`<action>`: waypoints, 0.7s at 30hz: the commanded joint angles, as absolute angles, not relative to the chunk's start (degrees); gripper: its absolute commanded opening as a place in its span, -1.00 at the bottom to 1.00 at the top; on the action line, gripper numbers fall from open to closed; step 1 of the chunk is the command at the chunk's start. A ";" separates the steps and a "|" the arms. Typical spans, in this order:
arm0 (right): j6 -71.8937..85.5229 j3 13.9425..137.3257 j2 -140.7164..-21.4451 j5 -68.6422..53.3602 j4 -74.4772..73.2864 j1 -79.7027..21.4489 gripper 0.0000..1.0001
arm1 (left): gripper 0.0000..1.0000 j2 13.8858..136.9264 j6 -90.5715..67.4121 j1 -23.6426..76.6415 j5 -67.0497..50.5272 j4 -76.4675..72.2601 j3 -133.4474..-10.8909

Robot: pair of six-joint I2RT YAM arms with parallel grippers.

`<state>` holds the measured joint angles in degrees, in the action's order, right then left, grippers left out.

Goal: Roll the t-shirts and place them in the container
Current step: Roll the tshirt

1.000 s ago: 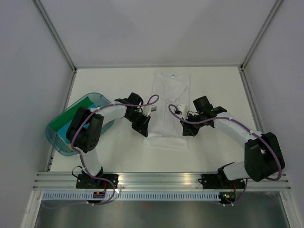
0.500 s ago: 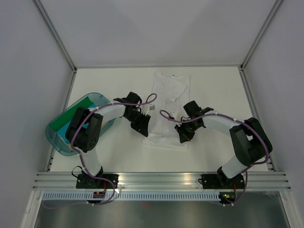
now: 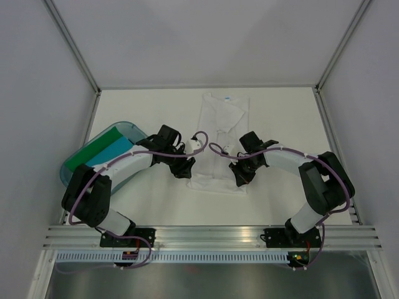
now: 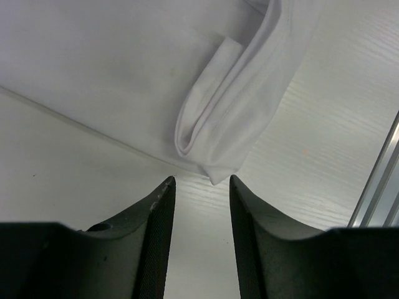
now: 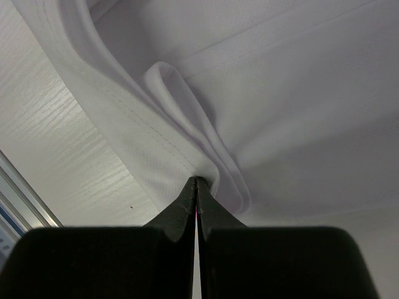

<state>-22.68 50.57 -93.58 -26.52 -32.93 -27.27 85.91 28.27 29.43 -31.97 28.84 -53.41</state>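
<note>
A white t-shirt (image 3: 222, 128), folded into a long strip, lies flat mid-table with its blue neck label at the far end. My left gripper (image 3: 184, 173) is at its near left corner. In the left wrist view this gripper (image 4: 202, 182) is open, and the folded hem corner of the shirt (image 4: 215, 168) lies just beyond its tips with nothing between them. My right gripper (image 3: 240, 179) is at the near right corner. In the right wrist view it (image 5: 196, 180) is shut, its tips pinching a puckered fold of the shirt (image 5: 280, 93) hem.
A translucent teal tub (image 3: 73, 176) stands at the left table edge behind my left arm, holding a green roll (image 3: 93, 149) and a turquoise roll (image 3: 115, 149). An aluminium rail (image 3: 212, 235) runs along the near edge. White walls enclose the table.
My left gripper has opened, and its arm swung low and to the left. My right gripper moved toward the near right hem corner and shut on it.
</note>
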 commanded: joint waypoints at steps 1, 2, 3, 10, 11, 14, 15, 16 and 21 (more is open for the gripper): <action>-23.02 51.59 -92.38 -23.82 -32.43 -27.16 -0.99 | -0.10 89.11 26.46 30.41 -28.04 25.05 -52.91; -23.11 51.94 -92.03 -23.91 -32.61 -27.16 -0.98 | -0.11 89.30 26.28 31.11 -28.21 24.70 -52.82; -23.29 52.03 -91.06 -24.08 -32.78 -27.16 -0.95 | -0.11 89.30 26.45 31.64 -28.04 24.44 -52.04; -21.72 57.47 -88.15 -30.49 -29.90 -27.25 -0.52 | -0.12 86.23 21.82 31.99 -23.91 23.73 -48.70; -20.40 59.22 -88.33 -31.89 -28.40 -27.16 -0.42 | -0.11 84.65 19.80 31.82 -23.65 23.64 -48.17; -12.50 60.99 -90.08 -36.90 -19.89 -27.94 -0.31 | -0.17 81.49 8.76 30.42 -23.20 23.29 -46.85; -9.61 61.17 -91.57 -37.70 -17.51 -28.30 -0.29 | -0.20 79.82 5.57 30.06 -23.12 23.29 -47.11; -8.19 61.17 -92.45 -38.84 -13.05 -28.91 -0.29 | -0.23 79.11 2.23 29.71 -23.03 23.47 -47.37; -0.98 58.54 -97.47 -42.18 -0.45 -31.73 -0.29 | -0.31 75.24 -14.58 28.65 -23.98 23.65 -44.23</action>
<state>-8.27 59.79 -94.72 -36.56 -11.79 -30.61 78.19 0.36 29.04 -23.14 25.08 -46.63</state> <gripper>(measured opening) 0.357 0.336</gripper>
